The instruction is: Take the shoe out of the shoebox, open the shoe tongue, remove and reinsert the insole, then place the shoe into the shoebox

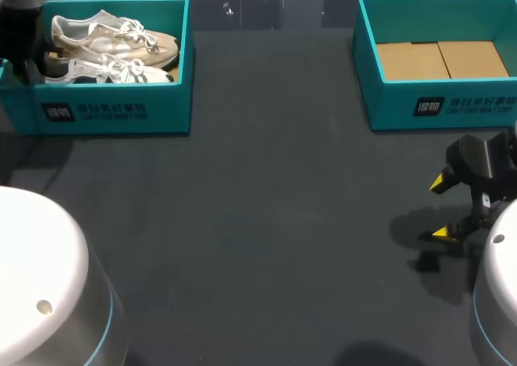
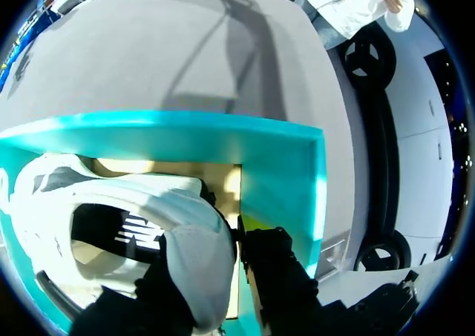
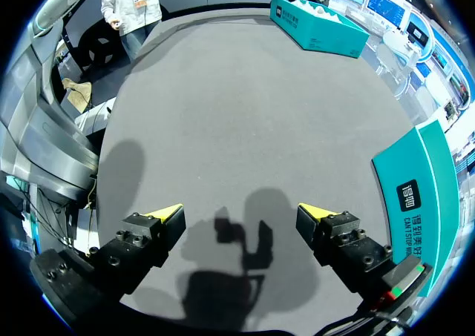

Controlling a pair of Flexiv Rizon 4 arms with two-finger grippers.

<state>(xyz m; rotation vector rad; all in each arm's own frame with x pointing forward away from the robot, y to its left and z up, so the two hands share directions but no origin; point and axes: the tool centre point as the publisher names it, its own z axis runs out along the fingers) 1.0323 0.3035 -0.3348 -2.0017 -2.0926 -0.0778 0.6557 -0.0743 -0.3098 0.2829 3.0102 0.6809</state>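
Note:
Two white and beige shoes (image 1: 113, 47) lie in the teal shoebox (image 1: 113, 107) at the table's back left. My left arm (image 1: 18, 27) stands at that box's left end, its gripper hidden there. In the left wrist view my left gripper (image 2: 211, 254) is shut on the white heel of a shoe (image 2: 197, 262), one finger inside the shoe's opening and the yellow-tipped finger (image 2: 252, 222) outside, against the box wall (image 2: 282, 173). My right gripper (image 1: 440, 208) hangs open and empty well above the table at the right, its fingertips (image 3: 167, 213) wide apart.
A second teal shoebox (image 1: 440, 99) stands at the back right with only its brown cardboard floor showing; its wall (image 3: 415, 195) is close beside my right gripper. Dark grey table lies between the two boxes. The left shoebox (image 3: 319, 26) shows far ahead of my right gripper.

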